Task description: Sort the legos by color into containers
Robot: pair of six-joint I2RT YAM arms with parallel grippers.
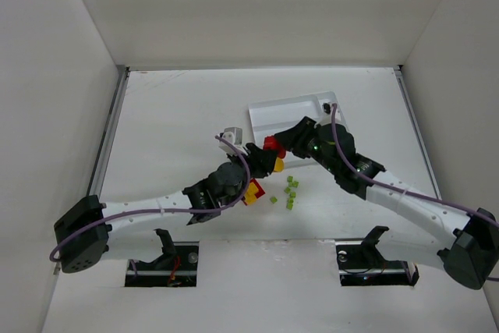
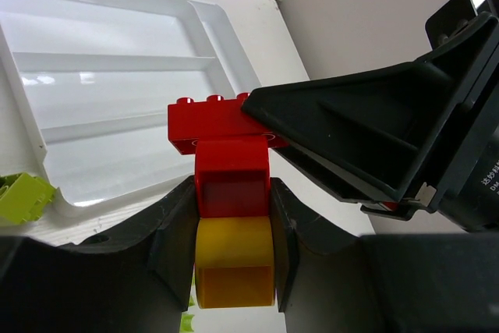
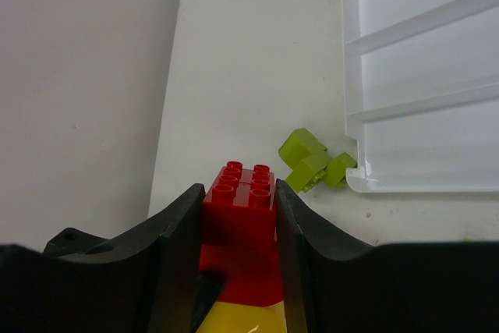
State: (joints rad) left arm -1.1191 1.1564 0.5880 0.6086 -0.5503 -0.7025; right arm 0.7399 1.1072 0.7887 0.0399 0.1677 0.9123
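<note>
Nearest the arm bases, a loose red-and-yellow piece point(image 1: 252, 191) lies on the white bench point(image 1: 171, 115), tucked against the left arm's wrist. Just right of it, a scatter of lime-green cubes point(image 1: 291, 187) sits on the bench, well short of the tray. A little farther in, the two arms meet over one small stack of legos, each from its own side. The left hand point(image 2: 232, 224) is clamped on the lower part of the stack, its fingers point(image 2: 175, 235) pressed to both sides of the yellow brick point(image 2: 234, 267) and the red brick point(image 2: 231, 181) above it. The right hand point(image 3: 238, 216) is clamped on the wide red brick point(image 3: 240, 196) that caps the stack, studs showing between its fingers point(image 3: 175, 232). The stack is held clear of the bench. It sits just off the near left corner of the tray point(image 1: 288, 111). In the right wrist view, more lime-green bricks point(image 3: 312, 160) lie against that corner, outside the rim. Beyond the hands the white tray lies at a slant, its long slots running side by side. Left of it stands the small grey camera on the left arm's wrist.
</note>
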